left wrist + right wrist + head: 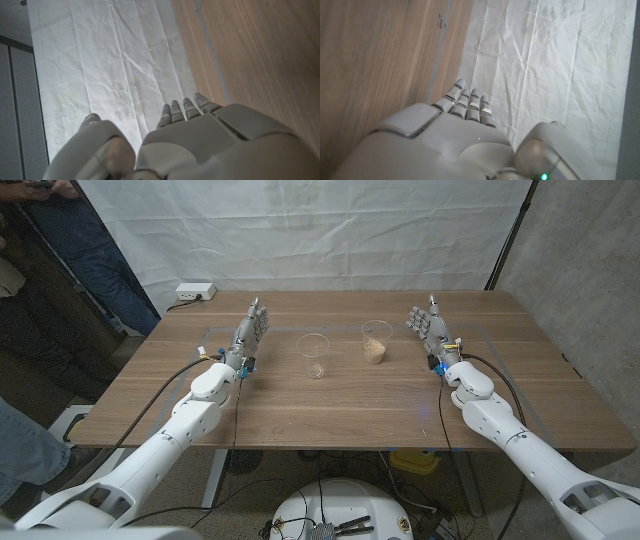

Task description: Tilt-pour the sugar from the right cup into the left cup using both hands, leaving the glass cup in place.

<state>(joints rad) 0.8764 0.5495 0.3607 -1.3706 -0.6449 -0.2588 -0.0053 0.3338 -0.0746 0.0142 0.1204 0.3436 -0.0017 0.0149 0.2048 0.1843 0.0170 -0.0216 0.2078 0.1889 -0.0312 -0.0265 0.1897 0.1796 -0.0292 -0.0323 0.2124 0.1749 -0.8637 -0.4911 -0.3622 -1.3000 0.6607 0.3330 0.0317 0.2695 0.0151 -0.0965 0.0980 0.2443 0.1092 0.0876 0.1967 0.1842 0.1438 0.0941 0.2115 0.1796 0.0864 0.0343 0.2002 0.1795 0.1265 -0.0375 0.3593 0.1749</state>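
Observation:
Two clear cups stand mid-table in the head view. The left cup looks empty. The right cup holds pale brown sugar in its lower part. My left hand stands to the left of the left cup, fingers stretched out and apart, holding nothing. My right hand stands to the right of the sugar cup, likewise spread with nothing in it. Neither hand touches a cup. The left wrist view shows my left hand from behind, and the right wrist view shows my right hand the same way.
The wooden table has a white power strip at its back left corner. A white sheet hangs behind the table. A person's legs are at the far left. Cables run along both arms.

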